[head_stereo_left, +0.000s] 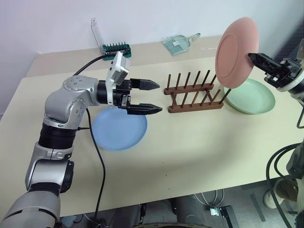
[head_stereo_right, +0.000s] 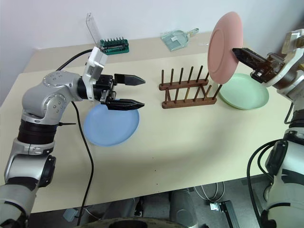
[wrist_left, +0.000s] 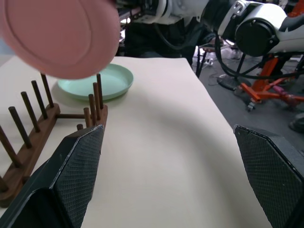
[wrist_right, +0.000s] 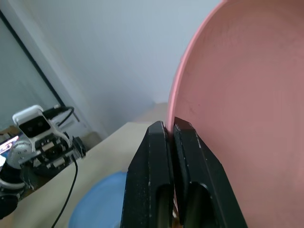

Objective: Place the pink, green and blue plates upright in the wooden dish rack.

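Left eye view first: on our left, our left gripper (head_stereo_left: pixel 151 97) hangs with its two black fingers spread wide and nothing between them, above the far edge of the round light blue plate (head_stereo_left: pixel 118 129) lying flat on the beige table (head_stereo_left: pixel 190 152). Right of it stands the small dark brown wooden dish rack (head_stereo_left: pixel 194 92), its pegs bare. Beyond its right end the pale mint green plate (head_stereo_left: pixel 251 97) lies flat. Above that, our right gripper (wrist_right: pixel 172 135) pinches the rim of the salmon pink plate (head_stereo_left: pixel 236 45), held on edge in the air.
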Robot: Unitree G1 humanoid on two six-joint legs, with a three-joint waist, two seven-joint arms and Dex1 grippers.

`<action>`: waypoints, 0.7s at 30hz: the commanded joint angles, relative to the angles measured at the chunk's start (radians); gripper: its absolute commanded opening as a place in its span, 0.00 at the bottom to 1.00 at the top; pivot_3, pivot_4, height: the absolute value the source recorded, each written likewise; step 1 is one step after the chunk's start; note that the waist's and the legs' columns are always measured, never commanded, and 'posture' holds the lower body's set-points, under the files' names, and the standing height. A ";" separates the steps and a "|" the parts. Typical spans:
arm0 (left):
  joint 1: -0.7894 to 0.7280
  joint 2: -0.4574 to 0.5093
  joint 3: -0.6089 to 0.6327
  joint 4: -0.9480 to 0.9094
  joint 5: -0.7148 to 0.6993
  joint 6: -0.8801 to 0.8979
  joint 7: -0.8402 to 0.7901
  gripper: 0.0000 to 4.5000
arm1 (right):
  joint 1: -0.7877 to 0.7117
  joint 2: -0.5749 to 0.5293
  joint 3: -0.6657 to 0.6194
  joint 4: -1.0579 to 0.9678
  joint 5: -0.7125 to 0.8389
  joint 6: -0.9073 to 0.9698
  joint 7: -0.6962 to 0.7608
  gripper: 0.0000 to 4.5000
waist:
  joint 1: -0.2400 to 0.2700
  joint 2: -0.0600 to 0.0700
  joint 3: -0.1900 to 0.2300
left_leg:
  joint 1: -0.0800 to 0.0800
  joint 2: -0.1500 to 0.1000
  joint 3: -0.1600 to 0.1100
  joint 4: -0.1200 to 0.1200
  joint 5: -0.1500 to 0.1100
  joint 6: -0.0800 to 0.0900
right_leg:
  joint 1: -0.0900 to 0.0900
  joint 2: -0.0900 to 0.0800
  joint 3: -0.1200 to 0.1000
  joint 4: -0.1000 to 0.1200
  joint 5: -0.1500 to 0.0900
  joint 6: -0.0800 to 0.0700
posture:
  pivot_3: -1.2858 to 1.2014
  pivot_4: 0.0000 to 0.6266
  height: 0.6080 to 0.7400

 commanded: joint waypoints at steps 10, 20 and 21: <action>-0.017 0.022 0.019 -0.027 -0.024 0.007 -0.005 1.00 | -0.011 -0.025 0.019 0.019 -0.056 -0.008 0.048 0.00 | 0.000 0.000 0.000 | 0.000 0.000 0.000 0.000 0.000 0.000 | 0.000 0.000 0.000 0.000 0.000 0.000 | 0.52 0.24 1.00; -0.019 0.024 0.016 -0.033 -0.024 0.008 -0.001 1.00 | -0.034 0.014 0.010 0.072 -0.096 -0.036 -0.049 0.29 | 0.000 0.000 0.000 | 0.000 0.000 0.000 0.000 0.000 0.000 | 0.000 0.000 0.000 0.000 0.000 0.000 | 0.52 0.24 1.00; -0.019 0.025 0.016 -0.035 -0.026 0.009 -0.001 1.00 | -0.034 0.017 0.012 0.067 -0.098 -0.044 -0.051 0.41 | 0.000 0.000 0.000 | 0.000 0.000 0.000 0.000 0.000 0.000 | 0.000 0.000 0.000 0.000 0.000 0.000 | 0.52 0.24 1.00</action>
